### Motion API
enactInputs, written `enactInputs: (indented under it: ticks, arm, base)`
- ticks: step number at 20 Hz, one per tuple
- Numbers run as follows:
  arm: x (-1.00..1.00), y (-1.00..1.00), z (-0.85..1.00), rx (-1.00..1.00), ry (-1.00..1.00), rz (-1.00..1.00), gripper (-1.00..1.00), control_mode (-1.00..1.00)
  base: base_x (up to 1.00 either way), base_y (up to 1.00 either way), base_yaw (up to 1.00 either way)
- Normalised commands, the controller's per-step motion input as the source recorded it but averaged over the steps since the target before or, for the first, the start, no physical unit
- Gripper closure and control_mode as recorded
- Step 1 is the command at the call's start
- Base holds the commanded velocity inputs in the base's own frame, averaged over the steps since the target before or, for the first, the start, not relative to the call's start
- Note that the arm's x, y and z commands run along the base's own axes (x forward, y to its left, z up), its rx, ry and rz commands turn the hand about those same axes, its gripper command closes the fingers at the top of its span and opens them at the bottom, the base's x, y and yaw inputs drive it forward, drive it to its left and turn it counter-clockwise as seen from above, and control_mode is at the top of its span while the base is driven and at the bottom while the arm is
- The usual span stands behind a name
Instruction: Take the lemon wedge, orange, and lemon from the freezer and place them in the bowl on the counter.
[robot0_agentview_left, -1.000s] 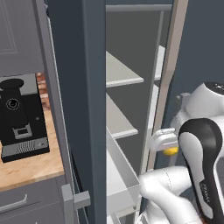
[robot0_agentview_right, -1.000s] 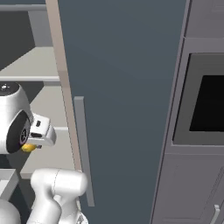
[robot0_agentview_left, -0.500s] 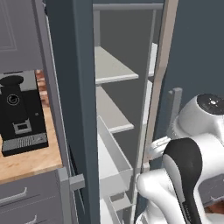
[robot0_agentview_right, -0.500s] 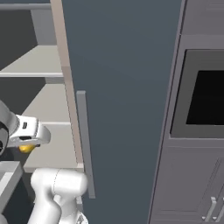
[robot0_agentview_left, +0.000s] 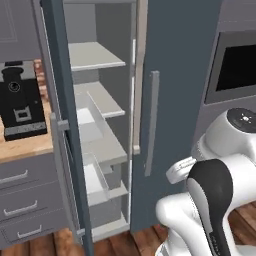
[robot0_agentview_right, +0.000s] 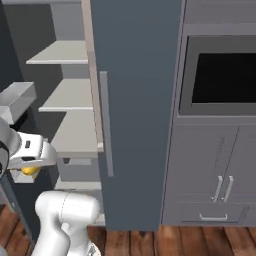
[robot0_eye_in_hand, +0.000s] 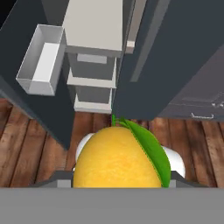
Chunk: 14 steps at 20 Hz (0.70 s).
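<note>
- Far left there's a black coffee machine (robot0_agentview_left: 21, 100) sitting on the wood table (robot0_agentview_left: 27, 147), with grey drawers (robot0_agentview_left: 25, 200) under it.
- Right next to that is the freezer (robot0_agentview_left: 185, 75). Its left door (robot0_agentview_left: 62, 125) is swung wide open, so you can look straight in.
- Inside it's light grey shelves (robot0_agentview_left: 95, 55) stacked up, and a white bin (robot0_agentview_left: 95, 180) down low is fixed to the open left door. From the hand view there's another white bin (robot0_eye_in_hand: 41, 61) sticking out on the left, looks like nothing in it as far as I can tell.
- The freezer's right door (robot0_agentview_right: 135, 100) is closed, long vertical bar handle (robot0_agentview_right: 106, 125) on it.
- Further right is a built-in oven with a dark window (robot0_agentview_right: 225, 77), and grey cabinet doors (robot0_agentview_right: 210, 170) below that.
- Floor is reddish wood planks (robot0_eye_in_hand: 26, 148).
- The robot arm is pulled back out in front of the freezer. The pincer (robot0_agentview_right: 30, 167) sits low at the left edge of the right base view with something yellow tucked under it.
- Hand view makes it obvious: that's the lemon (robot0_eye_in_hand: 116, 157), big yellow thing with a green leaf (robot0_eye_in_hand: 151, 148) on its right side, sitting right up against the camera between the fingers. So the pincer is clamped on the lemon, held in the air over the floor, clear of the freezer shelves.
</note>
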Motion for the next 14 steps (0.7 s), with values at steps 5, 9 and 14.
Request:
enactInputs:
  ticks: [5,9,14]
  arm:
    - [0.00,0.00,0.00,0.00,0.00,0.00,1.00,1.00]
    - [0.00,0.00,0.00,0.00,0.00,0.00,1.00,1.00]
    - [0.00,0.00,0.00,0.00,0.00,0.00,1.00,1.00]
  base:
    - [-0.89,0.65,-0.07]
    - [-0.21,1.00,-0.06]
    - [0.00,1.00,-0.04]
